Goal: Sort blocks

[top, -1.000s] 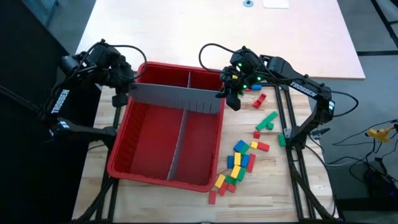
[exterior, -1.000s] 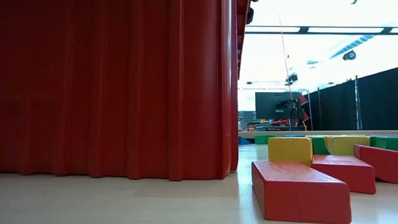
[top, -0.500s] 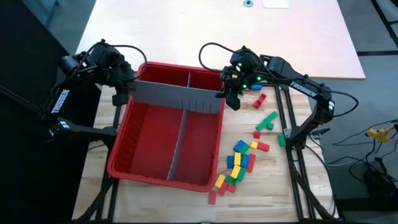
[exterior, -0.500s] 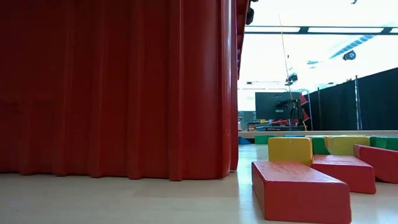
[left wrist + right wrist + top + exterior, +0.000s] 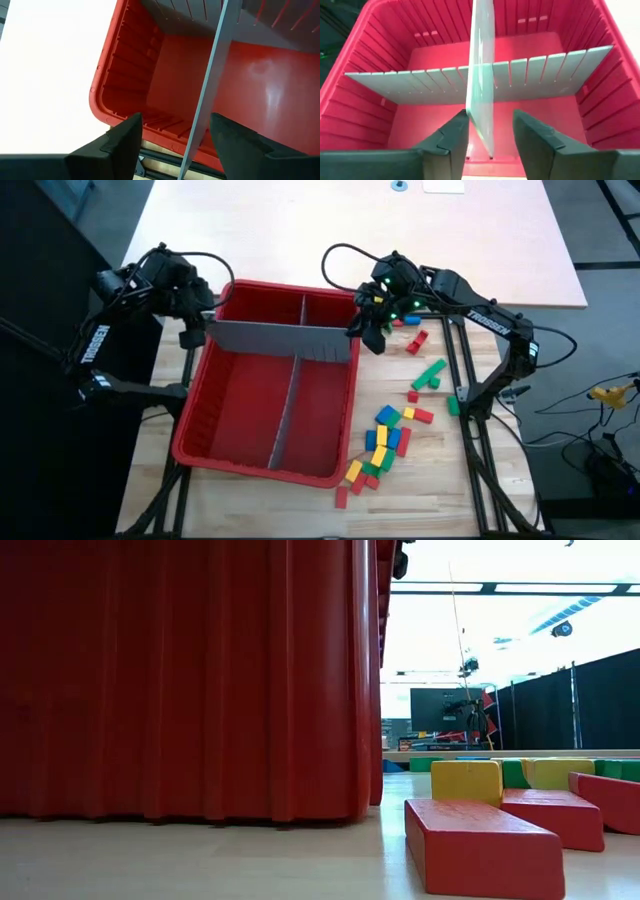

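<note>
Desk (image 5: pixel 250 500) surface carries a red bin (image 5: pixel 240 460); blocks (image 5: pixel 385 442) lie scattered toward its right edge. My left end effector (image 5: pixel 196 330) and right end effector (image 5: pixel 366 332) each stand open at one end of a grey panel (image 5: pixel 280 338), fingers spread around it, above the bin's far half.

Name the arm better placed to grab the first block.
Right. The right hand is at the bin's right rim, beside the blocks; the left hand is on the far side.
</note>
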Available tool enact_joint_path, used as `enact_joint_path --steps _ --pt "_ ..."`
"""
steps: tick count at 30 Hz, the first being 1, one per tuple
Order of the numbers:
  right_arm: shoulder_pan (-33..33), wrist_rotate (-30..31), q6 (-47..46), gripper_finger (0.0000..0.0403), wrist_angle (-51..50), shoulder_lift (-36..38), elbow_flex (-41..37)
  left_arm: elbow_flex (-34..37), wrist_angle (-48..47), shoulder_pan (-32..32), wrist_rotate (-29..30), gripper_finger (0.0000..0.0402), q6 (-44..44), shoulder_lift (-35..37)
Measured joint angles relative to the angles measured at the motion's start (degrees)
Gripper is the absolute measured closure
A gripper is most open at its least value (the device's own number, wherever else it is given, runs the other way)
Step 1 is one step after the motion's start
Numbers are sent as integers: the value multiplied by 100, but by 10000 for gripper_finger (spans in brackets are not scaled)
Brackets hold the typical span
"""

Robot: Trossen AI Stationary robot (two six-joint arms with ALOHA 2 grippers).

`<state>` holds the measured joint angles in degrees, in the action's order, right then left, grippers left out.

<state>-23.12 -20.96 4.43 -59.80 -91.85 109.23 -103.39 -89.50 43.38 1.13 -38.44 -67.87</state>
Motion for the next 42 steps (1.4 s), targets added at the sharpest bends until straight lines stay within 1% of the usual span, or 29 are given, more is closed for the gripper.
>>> enact_joint_path --steps 5,10,19,24,33,35,37,40,42 --pt "-98 1 -18 242 437 35 8 0 172 -6 0 194 0 12" --pt "-239 7 -180 228 918 49 155 -50 531 -4 -7 194 0 3" --pt "-318 16 -233 228 1003 17 191 -76 696 -4 -184 186 0 -169" --pt "-318 14 -248 228 1075 -20 142 -76 787 -4 -224 196 -50 -334" --pt "-316 152 -269 231 1099 -20 122 -74 1223 -4 -662 213 -178 -521" --pt "-305 151 -220 243 1114 -20 122 -74 1373 -4 -662 218 -179 -523" --pt "-303 145 -202 270 1122 -20 120 -74 1426 -4 -664 231 -191 -519" --pt "-303 104 -177 334 1122 8 116 -74 1371 -4 -666 269 -255 -505" --pt "-303 83 -139 381 1125 27 116 -74 1318 -4 -672 308 -260 -488"
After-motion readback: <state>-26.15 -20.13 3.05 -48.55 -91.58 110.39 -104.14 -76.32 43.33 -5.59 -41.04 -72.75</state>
